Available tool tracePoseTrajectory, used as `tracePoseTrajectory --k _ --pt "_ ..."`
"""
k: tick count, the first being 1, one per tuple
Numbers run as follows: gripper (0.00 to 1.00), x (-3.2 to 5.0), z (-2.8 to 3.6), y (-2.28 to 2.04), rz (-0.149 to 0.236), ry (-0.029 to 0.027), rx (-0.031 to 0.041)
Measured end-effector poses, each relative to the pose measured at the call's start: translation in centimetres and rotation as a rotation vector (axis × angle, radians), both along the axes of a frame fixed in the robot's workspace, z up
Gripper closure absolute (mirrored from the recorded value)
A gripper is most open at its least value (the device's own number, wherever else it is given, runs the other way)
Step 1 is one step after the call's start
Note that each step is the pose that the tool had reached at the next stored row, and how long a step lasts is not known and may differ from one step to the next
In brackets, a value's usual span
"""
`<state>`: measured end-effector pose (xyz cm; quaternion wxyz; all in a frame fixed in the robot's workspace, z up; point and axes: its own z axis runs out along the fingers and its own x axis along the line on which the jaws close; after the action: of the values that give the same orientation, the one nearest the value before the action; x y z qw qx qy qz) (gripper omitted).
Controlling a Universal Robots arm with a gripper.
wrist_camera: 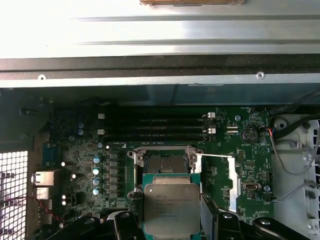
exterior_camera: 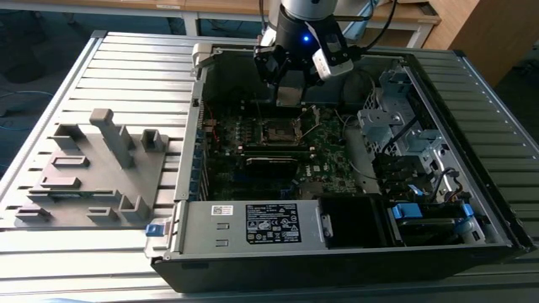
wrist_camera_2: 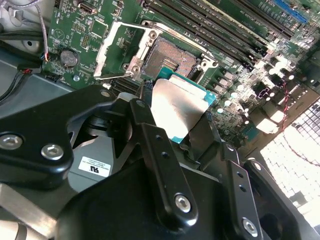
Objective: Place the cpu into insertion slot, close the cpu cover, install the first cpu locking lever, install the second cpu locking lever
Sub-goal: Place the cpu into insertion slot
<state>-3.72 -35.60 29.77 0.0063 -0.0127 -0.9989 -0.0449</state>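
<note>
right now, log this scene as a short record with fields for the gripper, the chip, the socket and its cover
gripper: black two-finger gripper, shut on the cpu
cpu: thin square silvery-faced chip, held off the board, not in the slot
insertion slot: square dark-centred socket with silvery rim, open, nothing in it
cpu cover: thin silvery metal frame plate, swung open beside the slot
setting: open black computer case on a grey slatted metal table

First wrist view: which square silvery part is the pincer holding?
The cpu: solid metal face, clamped in the pincer. The insertion slot has a dark, empty centre; the cpu cover stands open beside it.
</note>
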Motion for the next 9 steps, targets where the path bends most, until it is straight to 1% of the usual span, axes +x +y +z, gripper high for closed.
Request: tracePoseTrajectory --k 9 --pt "0.46 0.0 -0.18 0.0 0.0 0.0 0.0001"
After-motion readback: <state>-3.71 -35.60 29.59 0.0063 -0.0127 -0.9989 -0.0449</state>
